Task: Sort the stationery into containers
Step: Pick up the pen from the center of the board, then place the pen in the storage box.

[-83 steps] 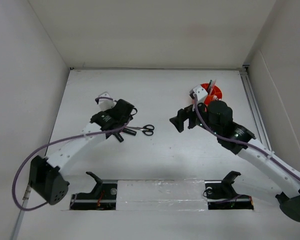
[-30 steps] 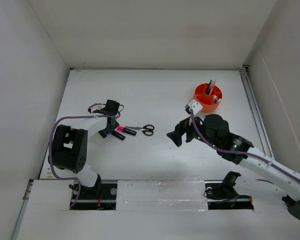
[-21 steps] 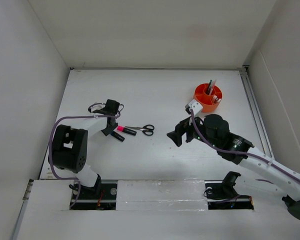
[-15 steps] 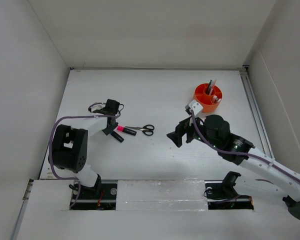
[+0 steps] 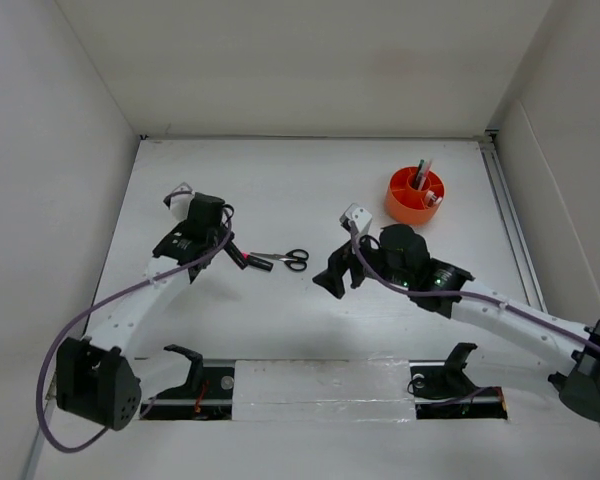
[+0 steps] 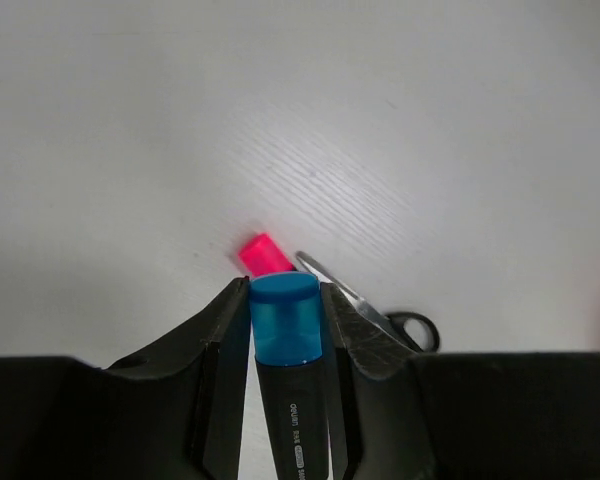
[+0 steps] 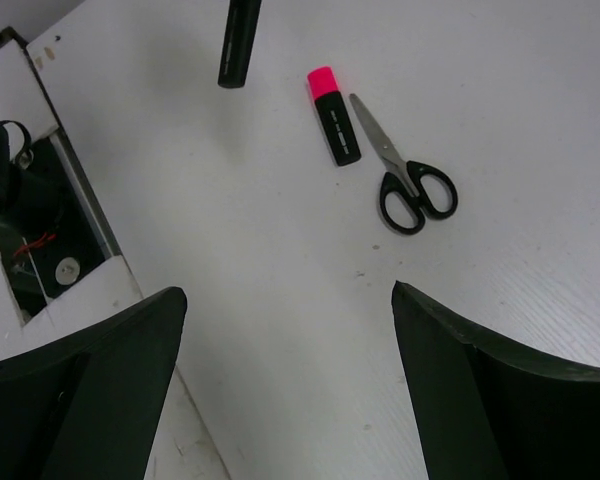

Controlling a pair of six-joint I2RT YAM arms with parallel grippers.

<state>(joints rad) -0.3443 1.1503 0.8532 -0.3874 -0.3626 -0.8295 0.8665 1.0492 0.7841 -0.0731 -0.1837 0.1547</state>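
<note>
The left fingers are clamped on the blue-capped marker, one on each side of the cap. The marker's long axis runs along the line of the fingers, with the blue cap held between the tips of the left gripper. In the right wrist view its black tail end hangs clear above its own shadow, so it looks to be off the tabletop.

Directly below the cap lie the pink-capped marker and, just beside it, the scissors. The blade tips are so close to the pink-capped marker's barrel that contact cannot be ruled out.

The orange pot stands well apart, towards the far right of the tabletop, beyond the scissors and the right arm. The carry therefore probably runs rightward and away across the tabletop, and the marker would likely need tipping upright to drop into a compartment.

The right gripper hovers with its fingers spread wide and nothing between them. The pink-capped marker and the scissors lie ahead of it, and the marker's long axis points roughly away from it. The right arm is the nearer one to the pot.
</note>
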